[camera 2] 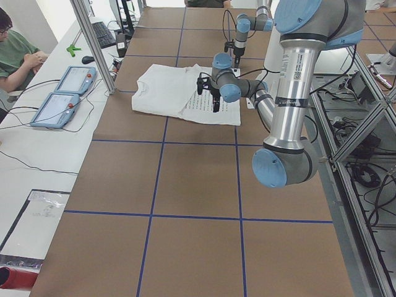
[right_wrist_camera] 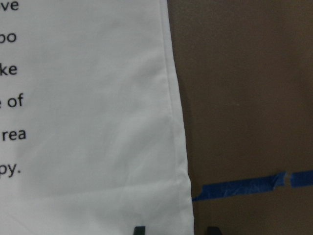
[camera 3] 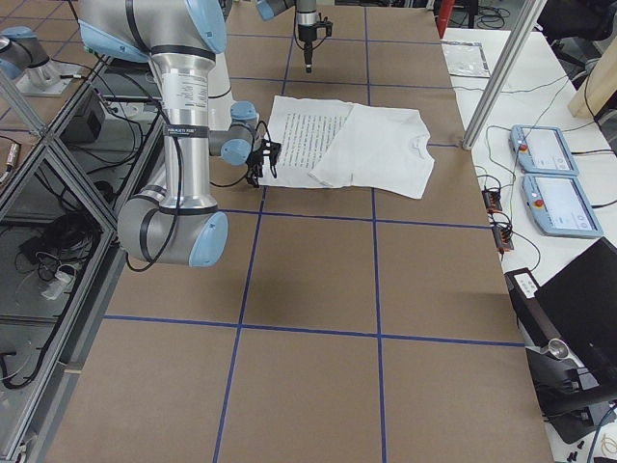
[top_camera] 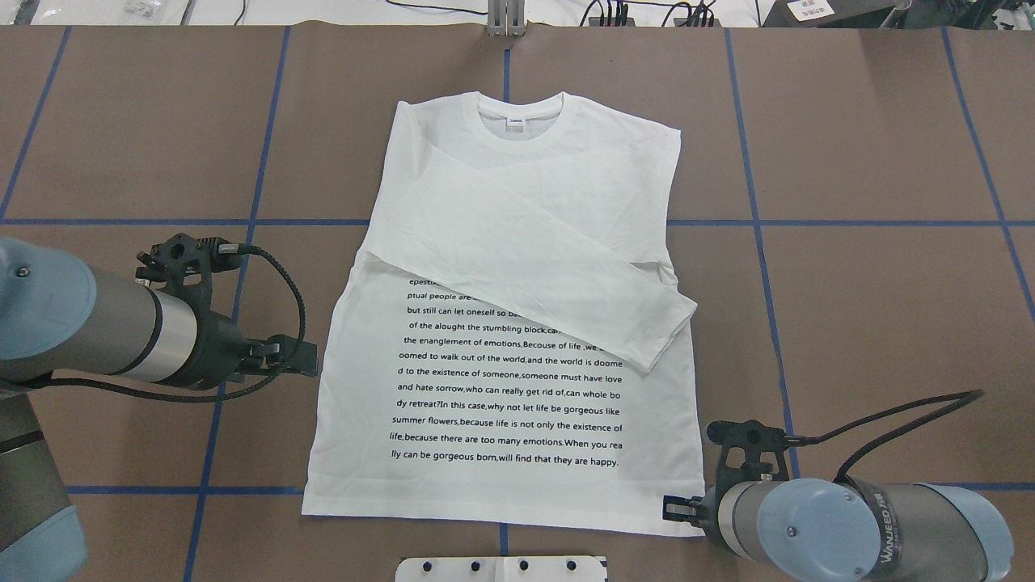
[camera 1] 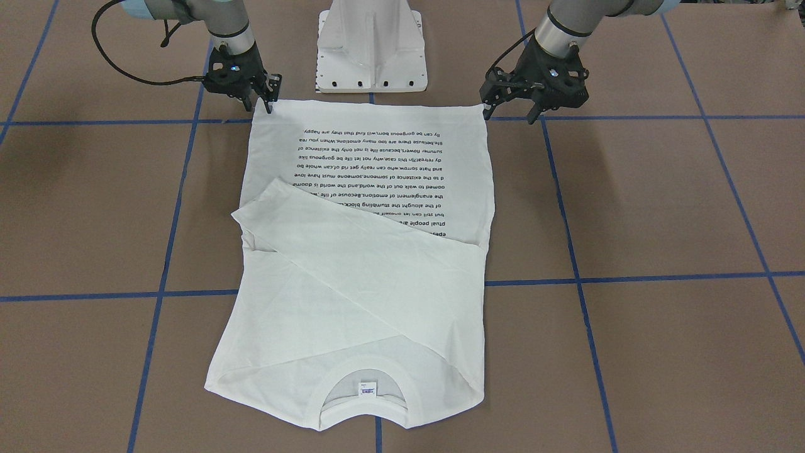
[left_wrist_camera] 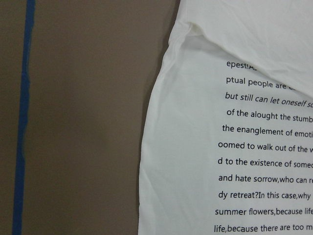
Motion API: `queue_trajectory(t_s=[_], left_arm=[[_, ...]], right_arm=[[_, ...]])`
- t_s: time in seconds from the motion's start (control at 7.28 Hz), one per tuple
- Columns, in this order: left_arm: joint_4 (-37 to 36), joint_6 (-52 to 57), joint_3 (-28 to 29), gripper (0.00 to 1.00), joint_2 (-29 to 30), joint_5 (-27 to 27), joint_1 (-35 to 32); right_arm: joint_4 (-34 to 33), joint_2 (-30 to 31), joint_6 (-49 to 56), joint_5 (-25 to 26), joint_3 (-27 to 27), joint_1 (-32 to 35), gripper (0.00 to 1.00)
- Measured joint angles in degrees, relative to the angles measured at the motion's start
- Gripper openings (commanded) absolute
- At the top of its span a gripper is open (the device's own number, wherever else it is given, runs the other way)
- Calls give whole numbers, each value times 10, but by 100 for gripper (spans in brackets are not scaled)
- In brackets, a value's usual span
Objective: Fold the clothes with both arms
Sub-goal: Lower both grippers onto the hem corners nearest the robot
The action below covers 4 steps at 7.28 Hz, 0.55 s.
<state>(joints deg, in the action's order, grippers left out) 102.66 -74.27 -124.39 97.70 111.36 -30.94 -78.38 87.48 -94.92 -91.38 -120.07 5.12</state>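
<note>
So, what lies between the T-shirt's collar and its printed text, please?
Both long sleeves, folded across the white T-shirt, one overlapping the top text lines, clearest in the overhead view.

The T-shirt (top_camera: 501,388) lies flat on the tabletop (top_camera: 849,307), hem nearest the pedestal base (top_camera: 501,568), both sleeves (top_camera: 566,267) across it. The left end effector (camera 1: 509,115) is beside its left edge, and the right end effector (top_camera: 673,509) is at the hem's right corner.
</note>
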Motion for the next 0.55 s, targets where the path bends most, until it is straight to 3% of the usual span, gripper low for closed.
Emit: queue_trajectory(t_s=[0.55], left_arm=[[0, -3, -1, 99, 2, 2, 0]], right_arm=[[-47, -35, 1, -7, -1, 3, 30]])
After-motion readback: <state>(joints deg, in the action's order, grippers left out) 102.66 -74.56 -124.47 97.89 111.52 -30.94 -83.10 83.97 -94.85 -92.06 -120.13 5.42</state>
